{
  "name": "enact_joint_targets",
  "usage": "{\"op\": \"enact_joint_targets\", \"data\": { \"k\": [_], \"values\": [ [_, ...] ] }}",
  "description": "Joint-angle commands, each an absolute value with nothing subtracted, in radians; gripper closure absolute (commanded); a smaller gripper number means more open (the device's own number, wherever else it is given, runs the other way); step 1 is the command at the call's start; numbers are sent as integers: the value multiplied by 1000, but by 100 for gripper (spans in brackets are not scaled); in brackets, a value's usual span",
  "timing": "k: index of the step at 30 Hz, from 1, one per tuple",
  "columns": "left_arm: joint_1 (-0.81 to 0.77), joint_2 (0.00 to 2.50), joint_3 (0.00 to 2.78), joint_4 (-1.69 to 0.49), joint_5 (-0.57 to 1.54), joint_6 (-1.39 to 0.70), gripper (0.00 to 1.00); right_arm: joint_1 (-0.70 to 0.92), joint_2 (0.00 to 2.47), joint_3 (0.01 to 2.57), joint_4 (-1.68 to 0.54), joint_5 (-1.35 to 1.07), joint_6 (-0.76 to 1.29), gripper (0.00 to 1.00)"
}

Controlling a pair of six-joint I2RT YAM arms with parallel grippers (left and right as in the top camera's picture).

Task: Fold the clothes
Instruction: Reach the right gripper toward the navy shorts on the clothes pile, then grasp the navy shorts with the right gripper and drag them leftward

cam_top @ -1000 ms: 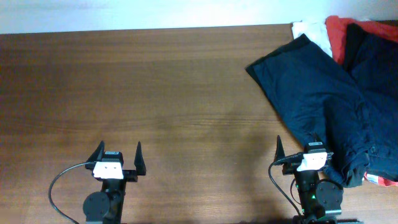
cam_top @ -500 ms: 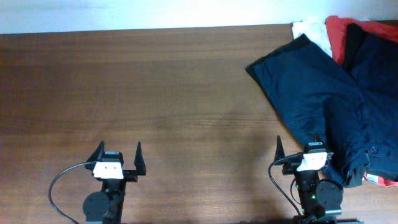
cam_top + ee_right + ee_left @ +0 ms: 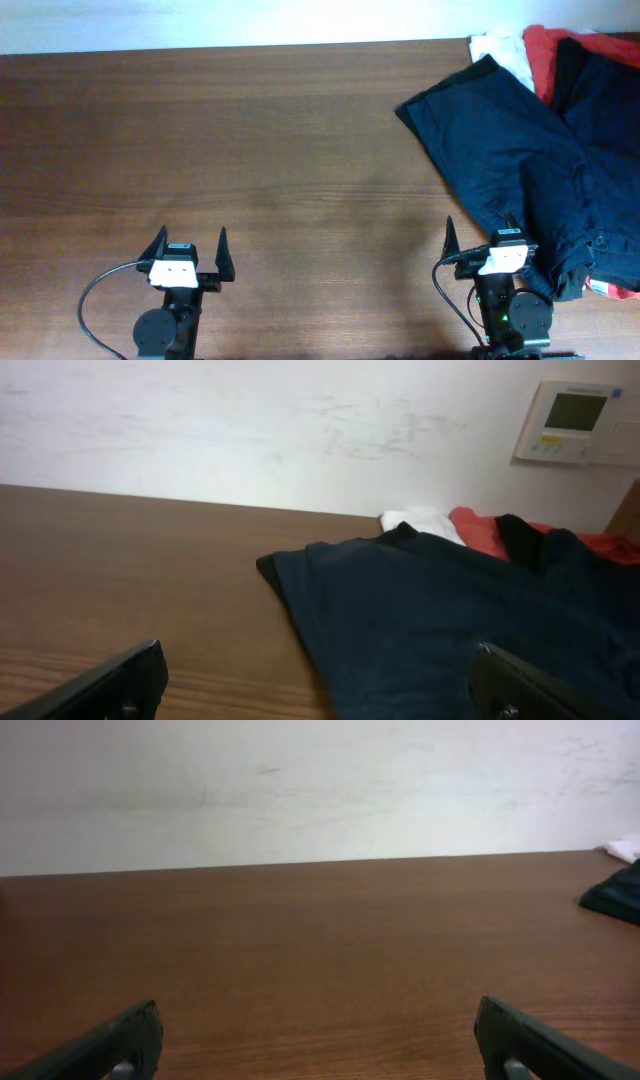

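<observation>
The dark navy shorts [image 3: 520,150] lie spread at the right of the table, over a heap of red [image 3: 545,55], white [image 3: 500,48] and black [image 3: 570,55] garments. In the right wrist view the shorts [image 3: 440,610] lie just ahead. My right gripper [image 3: 480,240] is open and empty at the table's near edge, its right finger over the shorts' hem; it also shows in its wrist view [image 3: 320,680]. My left gripper [image 3: 190,245] is open and empty at the near left, over bare wood, also seen in the left wrist view [image 3: 320,1035].
The brown wooden table [image 3: 250,150] runs to a white wall at the back. A wall thermostat [image 3: 575,422] shows in the right wrist view. A corner of the shorts [image 3: 612,898] shows far right in the left wrist view.
</observation>
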State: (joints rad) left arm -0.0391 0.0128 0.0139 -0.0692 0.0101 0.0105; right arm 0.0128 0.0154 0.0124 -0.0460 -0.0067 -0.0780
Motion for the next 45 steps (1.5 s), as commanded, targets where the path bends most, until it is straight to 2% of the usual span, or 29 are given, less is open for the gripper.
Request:
{"op": "enact_joint_targets", "data": {
  "k": [1,5,9,14,16,18,20,23,25,28,30,33,35,37,40,41,43,45],
  "values": [
    [-45,20,37,-66,-27,-19,1,10,77,102,-88,48,-63,1],
    [-45,147,158,-155,-27,-19,1,10,352,283,-141,84,-63,1],
    [-45,440,377,-255,-25,-19,1,10,732,570,-262,83,-64,1],
    [-45,852,676,-483,-22,-19,1,10,1116,891,-436,57,-63,1],
    [-45,994,794,-597,-1,-19,1,14,1194,981,-501,-1,-64,1],
    [-45,1105,907,-692,49,-19,1,15,1220,1010,-433,-87,-64,1],
    [-45,1153,940,-690,114,-19,1,15,1309,1016,-370,-34,-75,1],
    [-45,1156,940,-690,142,-19,1,15,1536,1085,-497,-8,-69,1],
    [-45,1156,940,-690,142,-19,1,15,1679,1147,-505,93,21,1],
    [-45,1156,940,-690,142,-19,1,15,1763,1148,-368,110,82,1],
    [-45,1156,940,-690,142,-19,1,15,1812,1147,-382,143,199,1],
    [-45,1156,940,-690,142,-20,1,27,1833,1147,-374,142,142,0],
    [-45,1156,940,-690,142,-20,1,53,1836,1146,-369,150,56,7],
    [-45,1156,940,-690,142,-19,1,72,1842,1144,-374,216,57,16],
    [-45,1156,940,-690,142,-19,1,80,1855,1143,-377,223,55,18],
    [-45,1156,940,-690,142,-19,1,80,1869,1143,-378,223,56,24],
    [-45,1156,940,-690,142,-19,1,81,1890,1143,-386,222,56,27],
    [-45,1156,940,-690,142,-19,1,89,1903,1143,-392,223,56,38]
  ]
}}
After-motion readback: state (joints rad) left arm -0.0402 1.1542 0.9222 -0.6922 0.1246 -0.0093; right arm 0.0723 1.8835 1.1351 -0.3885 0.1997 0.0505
